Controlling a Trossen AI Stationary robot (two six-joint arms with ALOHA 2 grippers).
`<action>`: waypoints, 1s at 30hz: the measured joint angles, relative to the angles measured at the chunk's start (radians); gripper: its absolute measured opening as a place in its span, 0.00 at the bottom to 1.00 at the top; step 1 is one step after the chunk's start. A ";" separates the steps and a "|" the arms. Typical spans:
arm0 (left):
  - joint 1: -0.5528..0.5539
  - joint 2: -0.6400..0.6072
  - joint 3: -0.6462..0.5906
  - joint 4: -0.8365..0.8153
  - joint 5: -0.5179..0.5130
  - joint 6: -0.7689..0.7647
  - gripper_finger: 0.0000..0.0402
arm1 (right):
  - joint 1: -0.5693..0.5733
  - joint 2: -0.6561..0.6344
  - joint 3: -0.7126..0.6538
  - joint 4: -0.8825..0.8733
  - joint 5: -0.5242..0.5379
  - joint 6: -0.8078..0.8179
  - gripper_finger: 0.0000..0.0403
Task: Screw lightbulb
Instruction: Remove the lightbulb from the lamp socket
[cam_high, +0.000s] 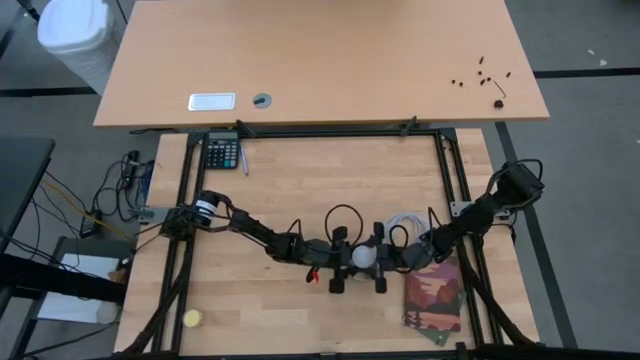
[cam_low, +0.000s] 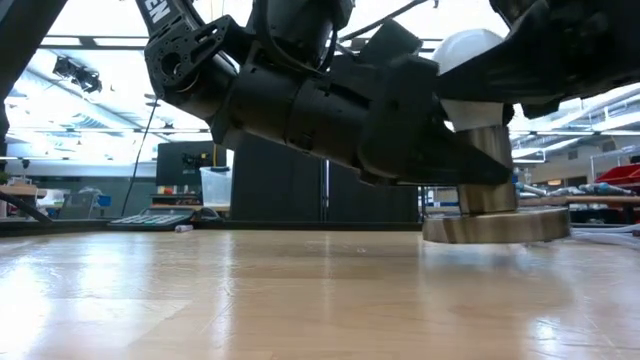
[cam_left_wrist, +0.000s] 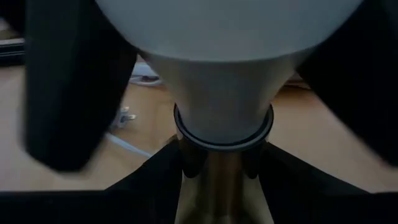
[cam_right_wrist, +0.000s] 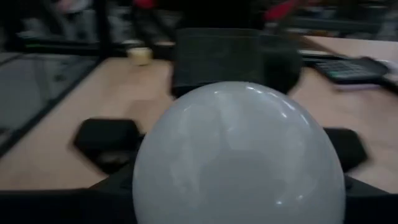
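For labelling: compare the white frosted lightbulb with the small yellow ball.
The white frosted lightbulb sits mid-table between both grippers; the small yellow ball lies alone near the table's front-left corner. The lightbulb is larger and white with a metal base; the ball is plain yellow. Both are rounded.

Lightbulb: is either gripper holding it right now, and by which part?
Left gripper clamps the metal socket under the lightbulb, at the neck. Right gripper is around the white globe; a firm grip cannot be told.
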 joint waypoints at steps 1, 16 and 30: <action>0.000 0.000 0.000 -0.001 0.026 0.009 0.47 | -0.002 0.000 0.000 0.001 -0.042 -0.011 0.62; 0.002 0.000 -0.001 0.020 0.200 0.015 0.47 | -0.134 0.000 0.000 0.043 -0.482 -0.048 0.67; 0.001 0.000 0.000 0.014 0.144 -0.022 0.47 | -0.128 -0.109 0.001 -0.132 -0.358 -0.064 0.92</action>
